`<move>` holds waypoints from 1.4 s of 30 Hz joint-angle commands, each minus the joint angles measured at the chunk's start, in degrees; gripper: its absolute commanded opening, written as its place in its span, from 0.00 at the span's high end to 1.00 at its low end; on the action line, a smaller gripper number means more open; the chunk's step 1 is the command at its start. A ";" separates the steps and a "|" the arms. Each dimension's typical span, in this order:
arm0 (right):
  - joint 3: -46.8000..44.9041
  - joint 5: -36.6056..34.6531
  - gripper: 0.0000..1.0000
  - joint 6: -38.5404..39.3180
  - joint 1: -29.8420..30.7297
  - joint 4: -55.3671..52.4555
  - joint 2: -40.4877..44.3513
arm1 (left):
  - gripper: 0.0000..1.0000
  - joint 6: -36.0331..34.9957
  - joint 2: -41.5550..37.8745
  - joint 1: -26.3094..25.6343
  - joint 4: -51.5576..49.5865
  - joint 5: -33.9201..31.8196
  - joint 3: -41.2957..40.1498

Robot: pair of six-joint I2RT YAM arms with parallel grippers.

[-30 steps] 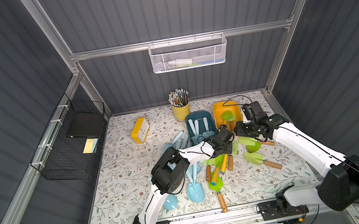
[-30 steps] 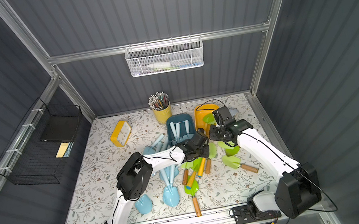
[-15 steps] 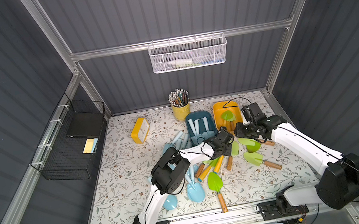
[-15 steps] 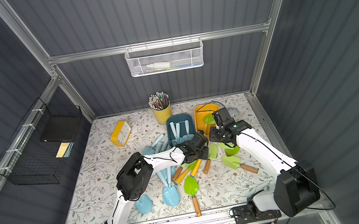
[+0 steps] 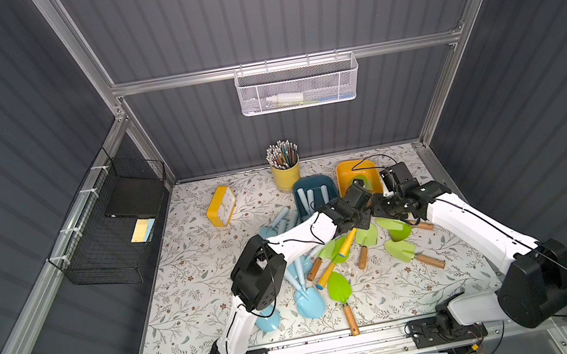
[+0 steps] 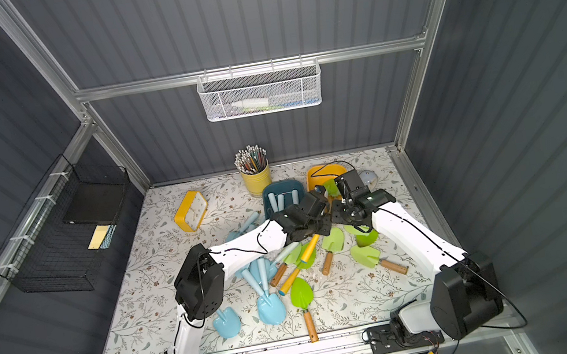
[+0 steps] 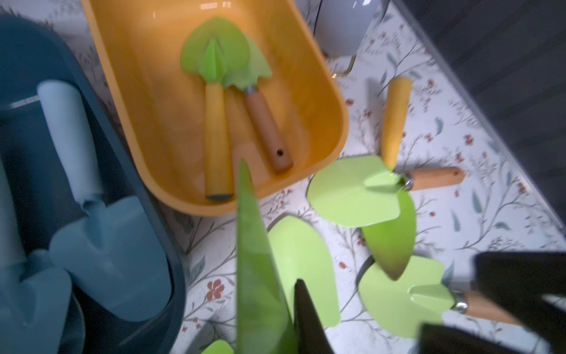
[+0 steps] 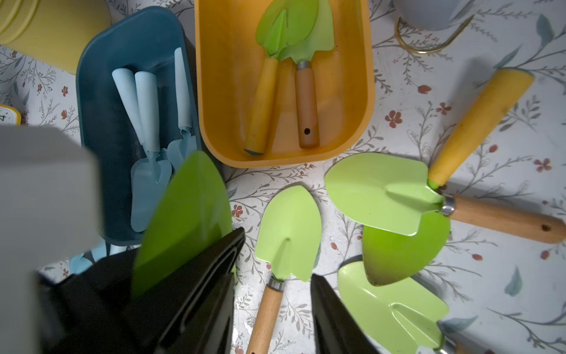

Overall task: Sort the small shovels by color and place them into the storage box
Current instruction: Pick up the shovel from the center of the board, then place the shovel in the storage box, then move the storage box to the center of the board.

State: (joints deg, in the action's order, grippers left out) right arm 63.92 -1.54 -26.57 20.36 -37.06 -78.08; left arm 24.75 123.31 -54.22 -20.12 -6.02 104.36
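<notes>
My left gripper [image 5: 355,214] [image 7: 272,312] is shut on a green shovel [image 5: 347,243] [image 7: 251,260] with a yellow handle, held off the mat just in front of the boxes. The orange box [image 5: 369,168] [image 8: 364,92] holds two green shovels [image 8: 291,33]. Beside it, the dark blue box [image 5: 313,182] [image 8: 101,92] holds pale blue shovels [image 8: 147,122]. The right gripper [image 5: 381,208] [image 8: 272,294] is open above a brown-handled green shovel [image 8: 288,233], one finger on each side of its handle. More green shovels [image 5: 340,288] and blue shovels [image 5: 307,297] lie loose on the mat.
A yellow cup of pencils [image 5: 286,175] stands behind the boxes, a yellow clock [image 5: 221,206] to their left. A grey rounded object [image 6: 367,178] sits right of the orange box. A black wire basket [image 5: 109,232] hangs on the left wall, a white mesh basket [image 5: 298,85] on the back wall.
My left gripper has shut on the yellow-handled green shovel and raised it off the pile, toward the boxes. The right arm has barely moved.
</notes>
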 commanded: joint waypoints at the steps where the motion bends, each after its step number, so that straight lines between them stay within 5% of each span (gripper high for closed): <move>1: 3.91 -4.17 0.55 -1.41 -0.72 -1.55 0.49 | 1.00 -2.01 -4.26 3.37 -0.07 3.56 4.31; 14: 9.67 -3.18 0.55 0.72 -11.54 1.29 0.81 | 1.00 3.33 14.16 14.11 15.25 15.82 34.57; 22: 9.29 1.80 0.56 2.80 -15.45 3.07 -1.93 | 1.00 6.19 18.91 14.49 32.33 26.31 30.53; 28: 8.95 4.06 0.56 4.13 -16.23 3.73 -3.73 | 1.00 6.74 16.44 14.49 36.40 28.93 18.39; 42: 6.64 8.18 0.57 6.40 -16.46 3.19 -5.90 | 1.00 12.97 24.81 14.89 46.10 34.90 25.02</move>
State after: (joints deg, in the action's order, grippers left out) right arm 71.44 5.21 -21.32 4.16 -33.87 -83.20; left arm 35.03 147.57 -39.62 20.38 26.20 127.79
